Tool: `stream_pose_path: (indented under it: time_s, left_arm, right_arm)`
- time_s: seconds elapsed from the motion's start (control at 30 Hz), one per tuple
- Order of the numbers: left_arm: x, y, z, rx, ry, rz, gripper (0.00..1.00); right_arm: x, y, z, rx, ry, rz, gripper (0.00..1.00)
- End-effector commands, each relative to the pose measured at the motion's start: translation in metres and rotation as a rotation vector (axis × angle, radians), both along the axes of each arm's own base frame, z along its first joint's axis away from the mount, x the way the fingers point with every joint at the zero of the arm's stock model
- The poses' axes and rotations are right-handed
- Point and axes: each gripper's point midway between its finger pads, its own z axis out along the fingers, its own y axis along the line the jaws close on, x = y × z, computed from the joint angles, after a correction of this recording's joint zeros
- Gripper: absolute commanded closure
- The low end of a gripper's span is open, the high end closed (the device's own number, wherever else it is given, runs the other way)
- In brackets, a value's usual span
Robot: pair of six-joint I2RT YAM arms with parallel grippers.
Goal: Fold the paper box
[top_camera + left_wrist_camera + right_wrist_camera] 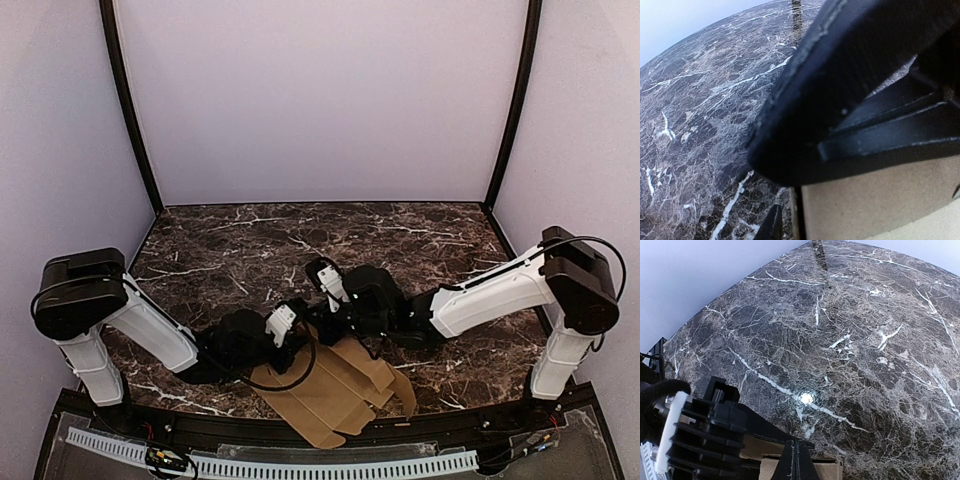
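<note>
Dark marble worktop (400,250): glossy, hard, white veins, so card prob slides easily; most of it lies beyond the box, v. little nearer. The paper box (335,395) is plain brown matte card, a die-cut sheet w/ flaps & creases, lying mostly flat. Both hands sit at the box's far edge. The right hand (796,462) is closed tight, tips over the card; grip on it unclear. The left hand (300,332) is at the box's far-left part, own finger blocking its cam, can't tell how open. Looks like an early step, first panel. Next: pin sheet w/ one hand, hinge a flap up along its crease.
</note>
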Motion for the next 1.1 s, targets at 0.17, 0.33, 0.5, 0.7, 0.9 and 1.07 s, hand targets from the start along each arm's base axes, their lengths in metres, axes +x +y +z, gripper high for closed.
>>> stream_pose_path:
  time_s: [0.17, 0.33, 0.5, 0.7, 0.9, 1.07]
  left_arm:
    - [0.008, -0.014, 0.009, -0.052, -0.026, 0.004, 0.74]
    - [0.011, -0.016, 0.011, -0.071, -0.034, 0.013, 0.74]
    - [0.014, -0.017, 0.010, -0.079, -0.045, 0.025, 0.91]
    - [0.013, -0.013, 0.005, -0.069, -0.043, 0.032, 0.99]
    - [0.013, -0.012, 0.006, -0.075, -0.045, 0.035, 0.99]
    - [0.018, -0.007, 0.004, -0.065, -0.039, 0.076, 0.99]
  right_arm:
    - [-0.003, -0.010, -0.035, -0.071, 0.059, -0.060, 1.00]
    - [-0.003, -0.012, -0.037, -0.079, 0.061, -0.066, 1.00]
    - [-0.002, -0.015, -0.038, -0.081, 0.064, -0.078, 1.00]
    - [-0.005, -0.017, -0.036, -0.068, 0.074, -0.076, 1.00]
    - [-0.003, -0.017, -0.016, -0.038, 0.052, -0.083, 1.00]
    - [-0.003, -0.022, -0.001, -0.021, 0.039, -0.099, 0.98]
